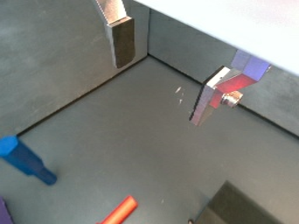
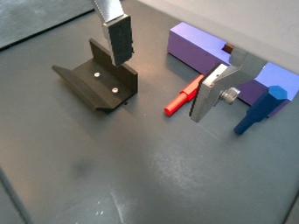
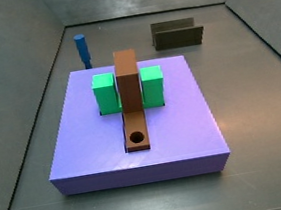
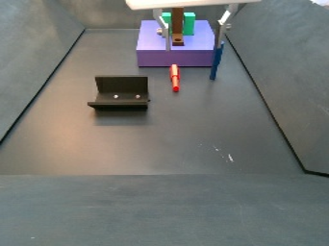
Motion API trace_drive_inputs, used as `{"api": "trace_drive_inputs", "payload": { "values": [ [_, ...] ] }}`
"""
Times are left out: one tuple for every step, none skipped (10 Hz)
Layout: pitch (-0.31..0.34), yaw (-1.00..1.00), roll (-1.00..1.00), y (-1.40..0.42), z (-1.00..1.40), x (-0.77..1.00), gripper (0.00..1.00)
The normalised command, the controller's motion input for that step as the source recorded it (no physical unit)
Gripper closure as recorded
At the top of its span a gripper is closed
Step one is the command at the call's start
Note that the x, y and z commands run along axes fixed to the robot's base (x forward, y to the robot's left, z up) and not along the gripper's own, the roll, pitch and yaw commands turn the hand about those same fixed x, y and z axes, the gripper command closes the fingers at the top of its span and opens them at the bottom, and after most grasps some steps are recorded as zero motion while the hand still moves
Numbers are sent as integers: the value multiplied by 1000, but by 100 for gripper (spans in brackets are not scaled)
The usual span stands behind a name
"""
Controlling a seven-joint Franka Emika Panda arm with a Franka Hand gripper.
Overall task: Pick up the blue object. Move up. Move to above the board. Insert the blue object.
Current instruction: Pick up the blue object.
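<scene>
The blue object (image 3: 82,50) is a thin dark-blue peg standing upright on the floor beside the lavender slab (image 3: 96,145); it also shows in both wrist views (image 1: 26,160) (image 2: 260,109) and in a side view (image 4: 216,58). The board (image 3: 131,93) is a brown plank lying across the slab between two green blocks (image 3: 106,92), with its black hole (image 3: 138,137) at the near end. My gripper (image 4: 193,23) hangs high over the floor, open and empty, as both wrist views show (image 1: 162,86) (image 2: 162,85). The peg is off to one side of the jaws, not between them.
A red peg (image 4: 175,78) lies flat on the floor in front of the slab and shows in a wrist view (image 2: 184,94). The dark fixture (image 4: 119,92) stands on the floor, also seen in a side view (image 3: 178,35). Grey walls enclose the floor.
</scene>
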Motion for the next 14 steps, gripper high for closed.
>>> {"api": "trace_drive_inputs", "payload": {
  "values": [
    [-34,60,134,-383,-163,0,0],
    [-50,89,101,-414,-129,0,0],
    [-50,86,124,-403,-126,0,0],
    [-74,0,66,-306,0,-426,0],
    [-79,0,81,-306,63,-526,0],
    [-81,66,136,-497,31,-389,0],
    [-73,117,179,-546,0,-337,0],
    [-86,137,191,-569,0,-320,0],
    [-100,83,169,-517,-14,-283,0],
    [-121,69,131,-500,-46,-231,0],
    [-121,71,153,-523,-71,-183,0],
    [-114,77,164,-503,-109,-174,0],
    [-137,54,144,-423,-214,-217,0],
    [-137,23,134,-346,-263,-206,0]
  ]
}}
